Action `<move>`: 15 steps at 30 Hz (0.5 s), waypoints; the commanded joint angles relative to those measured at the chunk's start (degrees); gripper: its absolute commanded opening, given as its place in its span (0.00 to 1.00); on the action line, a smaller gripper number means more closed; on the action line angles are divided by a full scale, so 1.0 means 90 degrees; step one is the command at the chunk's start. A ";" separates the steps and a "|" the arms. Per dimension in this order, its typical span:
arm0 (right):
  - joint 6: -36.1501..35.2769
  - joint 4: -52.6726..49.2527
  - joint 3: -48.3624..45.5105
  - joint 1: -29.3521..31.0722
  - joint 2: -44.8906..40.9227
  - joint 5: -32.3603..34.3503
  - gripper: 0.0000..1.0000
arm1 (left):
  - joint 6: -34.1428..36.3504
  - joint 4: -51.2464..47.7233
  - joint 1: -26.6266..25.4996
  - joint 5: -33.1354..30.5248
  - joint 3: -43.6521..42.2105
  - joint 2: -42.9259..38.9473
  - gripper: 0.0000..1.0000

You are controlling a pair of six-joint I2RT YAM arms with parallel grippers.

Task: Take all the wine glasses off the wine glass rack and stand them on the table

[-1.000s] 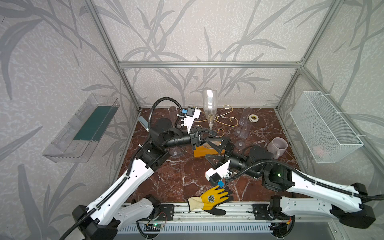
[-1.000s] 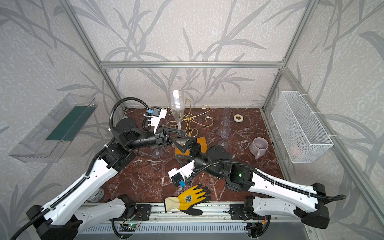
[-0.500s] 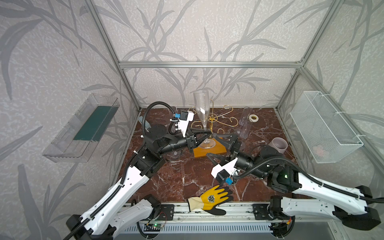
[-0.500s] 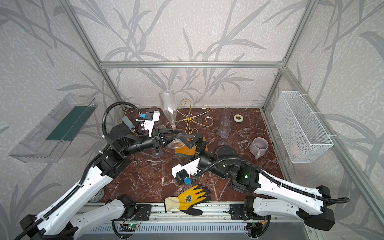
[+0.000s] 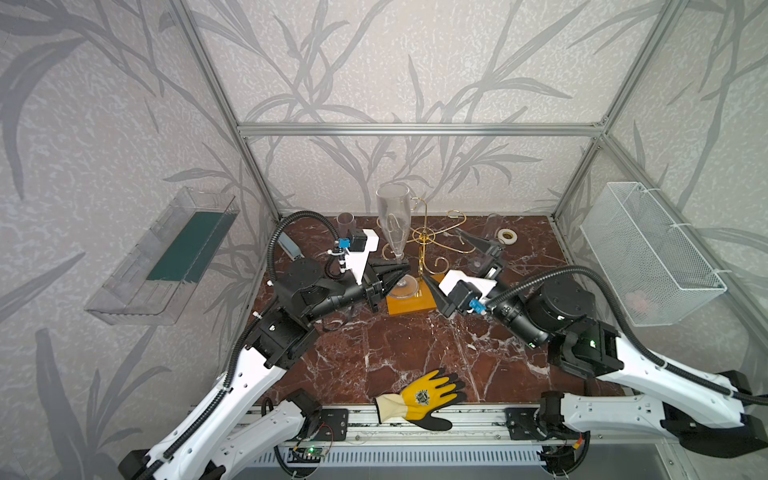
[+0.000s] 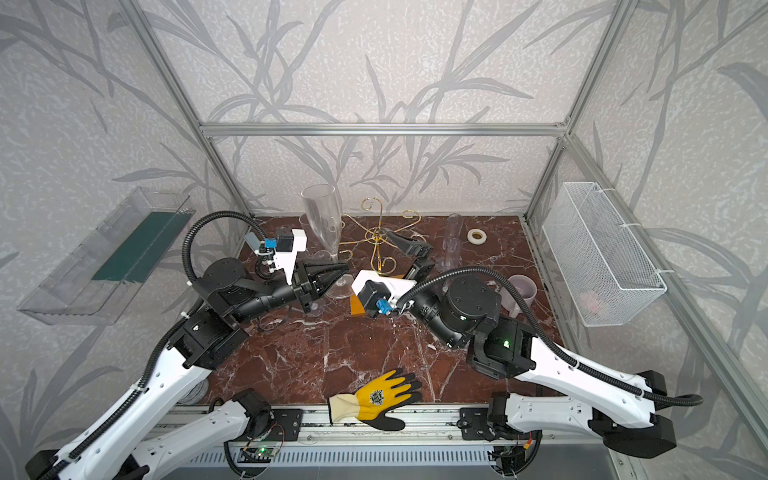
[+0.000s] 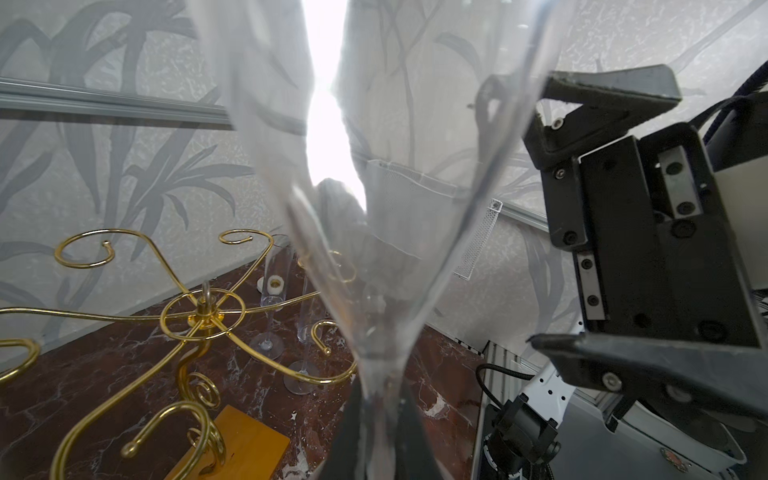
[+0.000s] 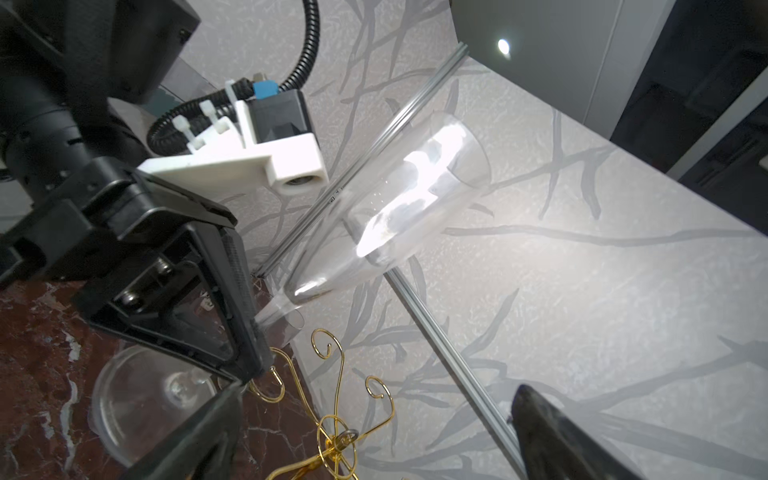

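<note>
- The left gripper [image 5: 404,269] is clamped on the stem of the wine glass [image 5: 392,216], bowl upward. Over the last second it has carried the glass sideways, away from the post of the rack [image 5: 423,249].
- The glass now hangs in the air just beside the rack (it appears clear of every gold arm, so the removal looks all but done; only setting it down seems left).
- The right gripper [image 5: 442,255] has come up from lower over the table [image 5: 395,353] to the rack, fingers spread wide, holding nothing.
- Count: one rack with six curled arms, none carrying a glass; one held glass; at least two more glasses [image 7: 274,286] standing on the table; one glove [image 5: 424,399]; one tape roll [image 5: 508,236]; one mug [image 6: 521,291].
</note>
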 commanded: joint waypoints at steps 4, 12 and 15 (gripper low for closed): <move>0.3128 -0.1176 0.0877 -0.1040 -0.0047 -0.1044 0.99 | 0.0671 0.0014 -0.0101 -0.0145 0.0167 -0.0101 0.00; 0.5288 -0.1476 0.1239 -0.2446 0.0209 -0.3316 0.99 | 0.1142 -0.0215 -0.0435 -0.0484 0.0258 0.0006 0.00; 0.5451 -0.1580 0.1491 -0.2458 0.0482 -0.3911 0.99 | 0.1287 -0.0313 -0.0574 -0.0584 0.0322 0.0076 0.00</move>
